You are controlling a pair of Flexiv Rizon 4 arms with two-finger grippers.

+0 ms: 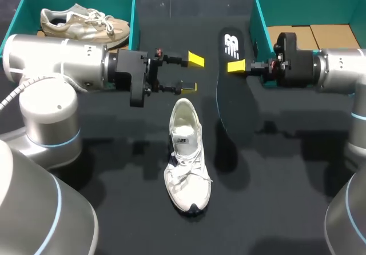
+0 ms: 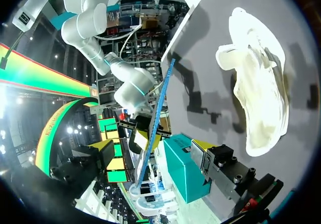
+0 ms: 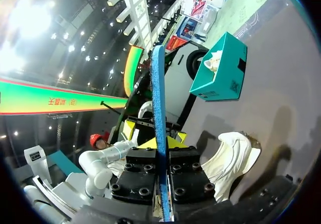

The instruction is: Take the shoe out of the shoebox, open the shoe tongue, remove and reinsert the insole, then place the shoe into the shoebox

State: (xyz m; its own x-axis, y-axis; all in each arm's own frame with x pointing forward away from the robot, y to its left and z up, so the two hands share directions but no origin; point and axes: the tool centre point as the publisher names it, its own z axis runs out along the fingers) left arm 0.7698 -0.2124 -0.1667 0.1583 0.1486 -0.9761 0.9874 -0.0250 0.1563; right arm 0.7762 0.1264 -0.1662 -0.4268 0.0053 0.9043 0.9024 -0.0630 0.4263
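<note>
The right claw was clamped thin on the dark insole, held above the desk. The left claw gaped wide, empty, near the white shoe. The right wrist view showed only the insole's blue edge (the head view showed its broad face).

The black insole, held on edge in the right end effector, bars the gap to the parted left end effector; bare surface flanks the white shoe on both sides.
</note>
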